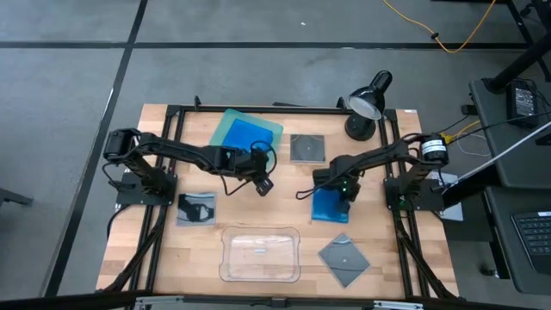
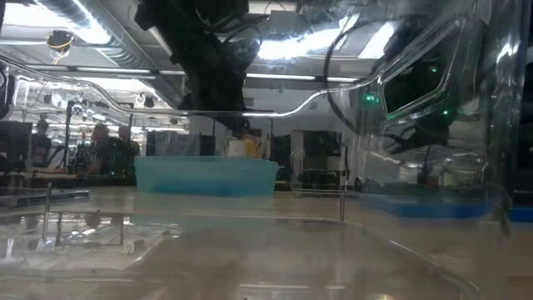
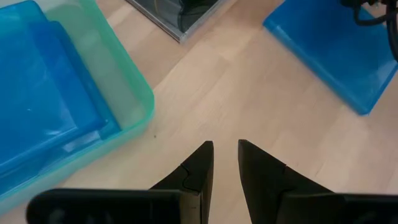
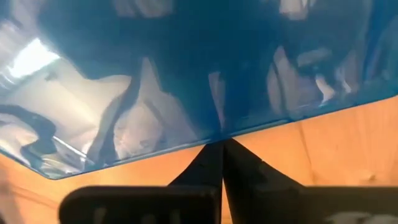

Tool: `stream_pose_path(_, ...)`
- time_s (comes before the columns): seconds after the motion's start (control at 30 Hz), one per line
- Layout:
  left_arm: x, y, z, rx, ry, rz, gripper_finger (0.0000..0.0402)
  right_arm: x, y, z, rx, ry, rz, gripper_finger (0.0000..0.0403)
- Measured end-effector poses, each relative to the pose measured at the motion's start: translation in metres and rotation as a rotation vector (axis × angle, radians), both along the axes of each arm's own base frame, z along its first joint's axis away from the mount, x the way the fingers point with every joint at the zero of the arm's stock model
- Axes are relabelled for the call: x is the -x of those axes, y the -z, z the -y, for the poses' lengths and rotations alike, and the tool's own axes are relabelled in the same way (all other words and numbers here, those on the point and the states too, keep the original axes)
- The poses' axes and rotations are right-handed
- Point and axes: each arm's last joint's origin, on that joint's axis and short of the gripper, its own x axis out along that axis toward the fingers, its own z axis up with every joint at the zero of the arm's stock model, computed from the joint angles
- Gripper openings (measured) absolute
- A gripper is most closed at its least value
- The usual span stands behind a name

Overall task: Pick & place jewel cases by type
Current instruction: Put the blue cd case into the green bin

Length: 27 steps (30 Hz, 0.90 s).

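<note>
Your teal tray [image 1: 258, 129] at the desk's far edge already held 2 blue cases [image 1: 239, 136]. The third blue case [image 1: 328, 207] lay flat toward the right edge: stiff, light, glossy and probably slippery, best pinched by an edge. The right gripper [image 4: 223, 149] sat closed at its rim; the left gripper [image 3: 225, 155], mid-desk, stood slightly parted, empty.

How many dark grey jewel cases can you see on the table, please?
3: one beside the teal tray at the back, one by the left arm's base, one at the front right. None seems hidden.
</note>
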Motion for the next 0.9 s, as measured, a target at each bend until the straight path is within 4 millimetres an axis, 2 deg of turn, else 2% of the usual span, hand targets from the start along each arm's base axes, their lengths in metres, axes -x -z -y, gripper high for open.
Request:
stream_pose_path(0.13,-0.001,0.000,0.001,0.005,0.007,0.008,0.0068,-0.014,-0.005,0.005,-0.010,0.007,0.104,0.0009)
stream_pose_path(0.37,-0.001,0.000,0.002,0.046,0.012,0.011,0.0068,-0.046,-0.010,0.015,-0.002,0.006,0.401,0.0009)
stream_pose_path(0.4,0.000,0.000,0.003,0.060,0.009,0.010,0.0068,-0.054,-0.011,0.016,0.006,0.007,0.480,0.0009)
stream_pose_path(0.47,0.001,0.001,0.003,0.078,0.007,-0.001,0.0068,-0.084,-0.022,0.022,0.059,0.004,0.756,0.0009)
stream_pose_path(0.53,0.003,0.000,0.004,0.091,0.005,-0.017,0.0068,-0.078,-0.031,0.024,0.061,0.007,0.748,0.0009)
stream_pose_path(0.63,0.010,-0.010,0.004,0.093,0.007,-0.008,0.0068,-0.075,-0.028,0.025,0.066,-0.010,0.713,0.0009)
stream_pose_path(0.73,0.020,-0.028,0.004,0.076,-0.004,0.041,0.0068,-0.072,-0.051,0.028,0.088,-0.006,0.785,0.0009)
stream_pose_path(0.87,0.036,-0.054,0.005,0.002,-0.008,0.121,0.0068,-0.062,-0.050,0.031,0.104,-0.040,0.738,0.0009)
stream_pose_path(0.9,0.040,-0.058,0.006,-0.012,-0.003,0.128,0.0068,-0.066,-0.055,0.031,0.112,-0.054,0.785,0.0009)
